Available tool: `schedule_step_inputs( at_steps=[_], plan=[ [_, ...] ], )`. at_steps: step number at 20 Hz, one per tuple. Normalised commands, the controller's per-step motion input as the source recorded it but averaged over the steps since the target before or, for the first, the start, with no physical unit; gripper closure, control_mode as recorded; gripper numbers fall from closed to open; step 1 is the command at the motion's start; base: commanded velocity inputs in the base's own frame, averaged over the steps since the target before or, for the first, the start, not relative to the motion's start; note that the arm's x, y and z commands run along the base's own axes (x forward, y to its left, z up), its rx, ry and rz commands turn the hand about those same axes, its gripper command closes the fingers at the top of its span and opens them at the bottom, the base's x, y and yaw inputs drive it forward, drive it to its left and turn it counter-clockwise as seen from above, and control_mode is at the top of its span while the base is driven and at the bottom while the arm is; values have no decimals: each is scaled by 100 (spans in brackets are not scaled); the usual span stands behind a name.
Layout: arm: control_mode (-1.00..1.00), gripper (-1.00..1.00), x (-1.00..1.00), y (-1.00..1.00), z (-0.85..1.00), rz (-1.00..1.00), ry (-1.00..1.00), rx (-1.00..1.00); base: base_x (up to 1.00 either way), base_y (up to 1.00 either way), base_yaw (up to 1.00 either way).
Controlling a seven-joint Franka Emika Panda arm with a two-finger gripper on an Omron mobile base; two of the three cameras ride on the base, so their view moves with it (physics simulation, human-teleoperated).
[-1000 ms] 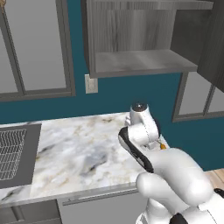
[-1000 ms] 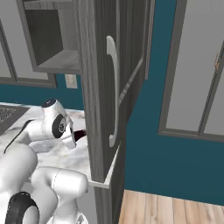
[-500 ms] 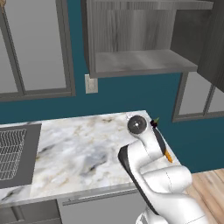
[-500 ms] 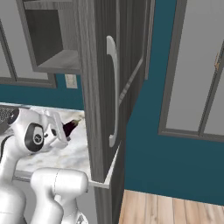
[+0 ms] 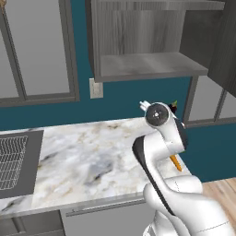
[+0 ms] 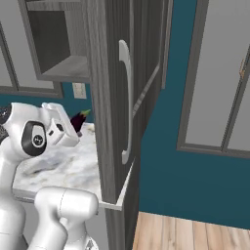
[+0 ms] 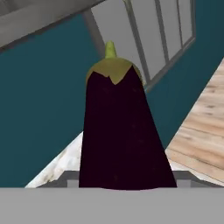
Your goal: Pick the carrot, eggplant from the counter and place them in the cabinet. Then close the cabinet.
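Observation:
My gripper (image 6: 73,125) is shut on the dark purple eggplant (image 7: 120,131), which stands stem-up in the hand view. Its green-tipped end (image 5: 173,106) pokes out behind the arm's wrist, well above the marble counter (image 5: 83,156) and below the open cabinet's grey shelf (image 5: 147,64). From the right base view the eggplant (image 6: 78,120) hangs just left of the open cabinet door (image 6: 110,97) with its bar handle (image 6: 126,97). The orange carrot (image 5: 175,162) lies on the counter's right end, partly hidden behind my arm.
A dark ridged sink area (image 5: 14,161) takes up the counter's left end. A wall outlet (image 5: 96,88) sits under the cabinet. Glass-fronted cabinets (image 5: 37,46) flank it. Wooden floor (image 6: 185,234) lies to the right.
The arm has straightened and risen, lifting the eggplant from near the counter up towards the cabinet. The carrot has stayed where it was.

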Motion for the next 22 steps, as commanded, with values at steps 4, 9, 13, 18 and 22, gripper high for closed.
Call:
schedule_step_inputs(
  at_steps=[4,9,13,18,22],
  plan=[
    [-100,100,0,-28,100,16,0,-4,0,0,0],
    [-100,100,0,-17,100,19,0,-11,0,0,0],
    [-100,100,8,-4,100,18,0,-15,0,0,0],
    [-100,100,77,0,46,12,9,-17,0,0,0],
    [-100,100,100,-1,2,6,5,-17,0,0,0]
  ],
)
